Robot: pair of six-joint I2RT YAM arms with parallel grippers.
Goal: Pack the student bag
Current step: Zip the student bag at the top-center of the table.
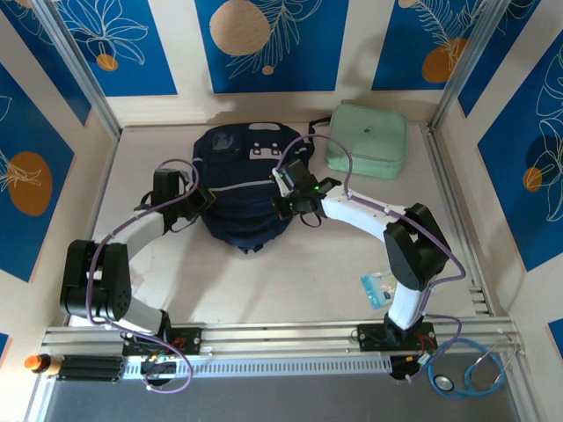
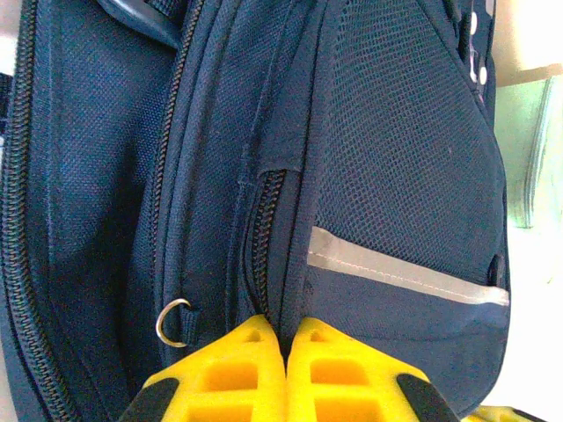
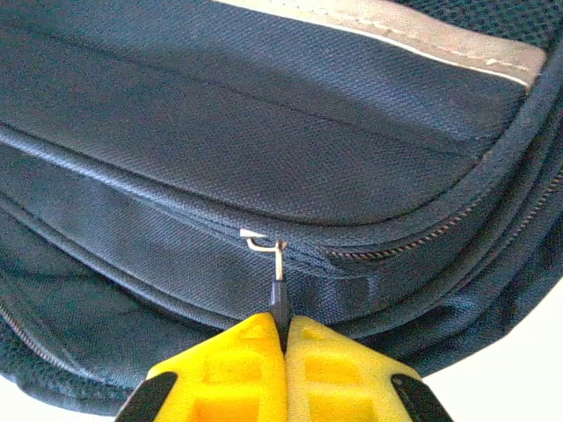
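The student bag (image 1: 242, 189) is laid flat at the middle of the table (image 1: 290, 272), and both arms are bent inward toward it from either side, with their elbows raised. The left gripper (image 2: 286, 338) is closed on a fold of fabric beside a zip at the bag's left edge, while the right gripper (image 3: 283, 330) is pinched shut on a small metal zip pull (image 3: 278, 281) at its right edge. A mint-green case (image 1: 368, 141) is set just beside the bag at the far right, and a stethoscope (image 1: 466, 374) and a clear packet (image 1: 380, 288) are seen near the right arm's base.
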